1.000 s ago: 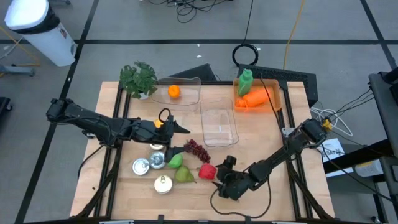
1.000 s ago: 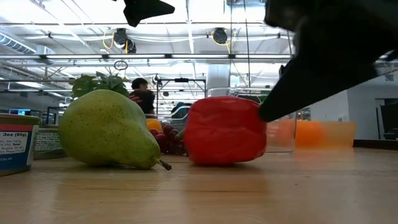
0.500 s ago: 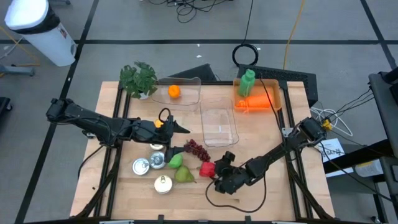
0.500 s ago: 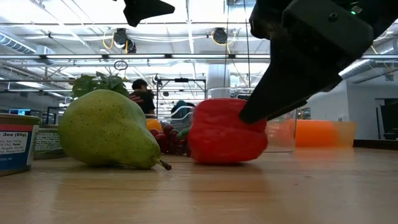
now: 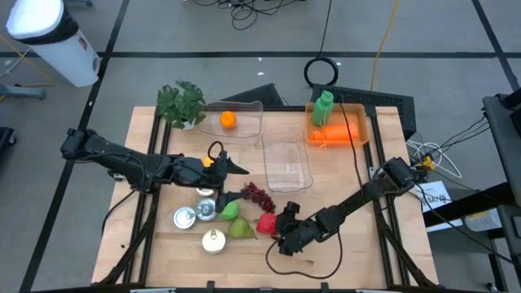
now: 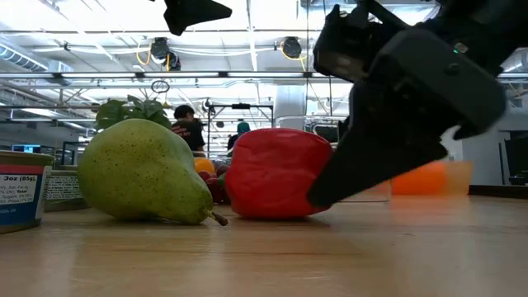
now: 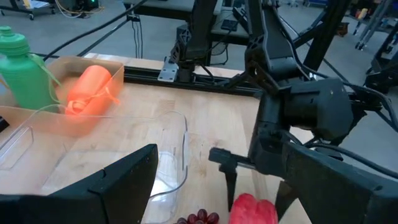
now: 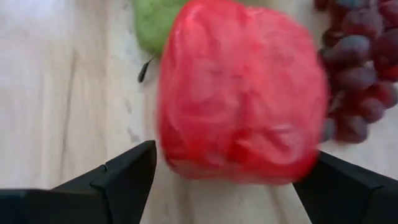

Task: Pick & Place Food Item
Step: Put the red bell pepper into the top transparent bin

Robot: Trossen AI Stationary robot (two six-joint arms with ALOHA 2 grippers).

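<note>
Red glossy bell pepper (image 5: 266,223) sits between the right gripper's (image 5: 279,229) wide-spread fingers on the wooden table (image 5: 326,179), green speckled pear (image 5: 241,229) and dark grapes (image 5: 258,194) crowding alongside. Left gripper (image 5: 232,168) hovers, fingers apart.

Standing on a grey floor (image 5: 163,32) crossed by dark lines, with a white bin (image 5: 50,39) off the far left corner and black cables (image 5: 260,11) trailing beyond the far edge. Opening, at table height, into a large hall: white ceiling trusses (image 6: 247,76) running across, round lamps (image 6: 290,47) hanging and glowing, a person (image 6: 188,128) standing far back among the racks.
</note>
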